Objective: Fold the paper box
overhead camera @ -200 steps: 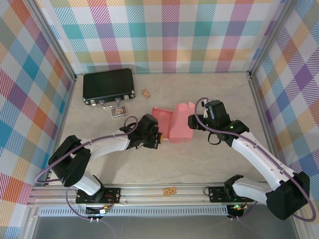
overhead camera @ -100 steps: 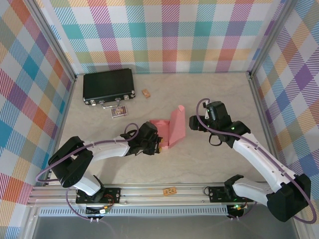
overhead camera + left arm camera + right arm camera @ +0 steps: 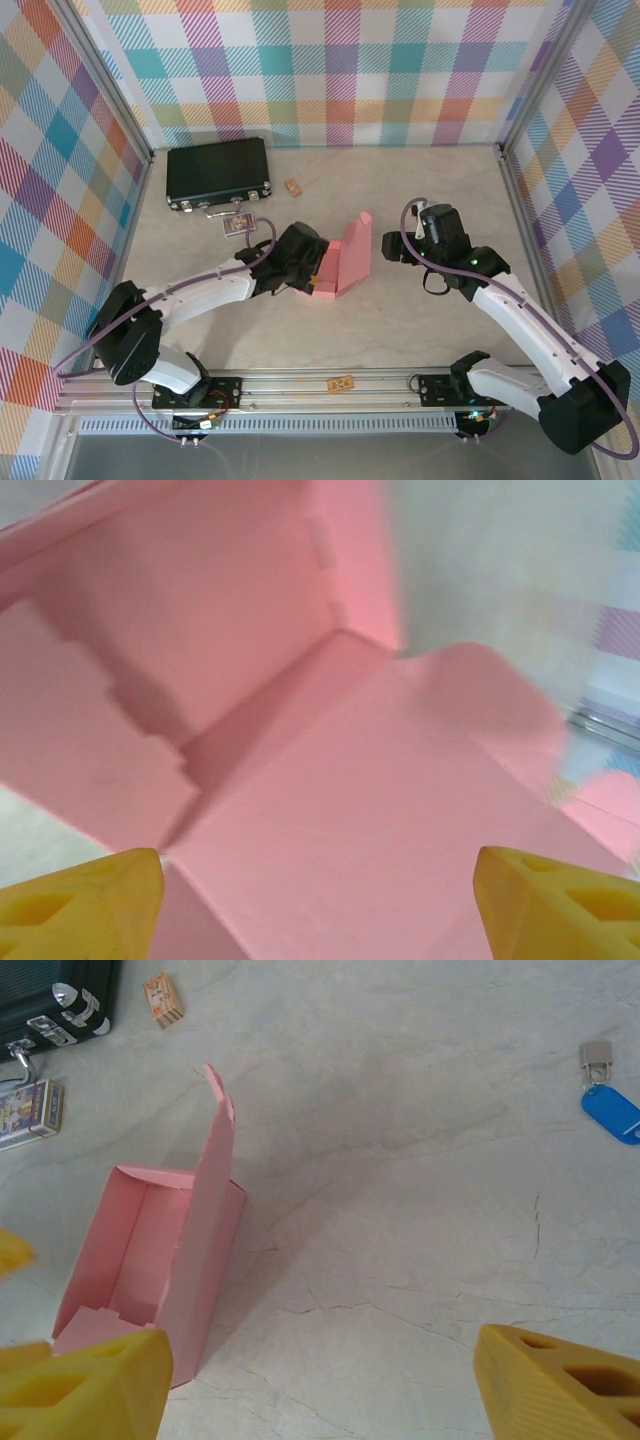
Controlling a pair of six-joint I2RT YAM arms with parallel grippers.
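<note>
"Top external view first — where is the paper box (image 3: 345, 262)?"

"Middle of the desk (image 3: 430, 180), at 12 o'clock from the two bases. It's a shallow open tray with one long panel standing up along its 3 o'clock side."

"And the tools?"

"The left tool (image 3: 318, 905) is over the tray's 9 o'clock end. In the left wrist view its yellow tips sit wide apart, with pink card between and beyond them and nothing pinched. The right tool (image 3: 320, 1385) has its tips spread too, and it's empty. It hovers near the panel on the 3 o'clock side, not touching it."

"So the step is bringing that panel over?"

"I'd judge so. Push toward 9 o'clock from high on the panel, near its rounded tab, so it hinges at the crease rather than shoving the tray along. The card looks thin and the desk smooth — the left tool should brace the tray before the push."

"Anything to watch?"

"The small end flaps in the left wrist view. They should lie inside before the lid comes down, and the tab should slip inside the wall, not ride over it. Keep contact slow and light, since thin card probably dents."
</note>
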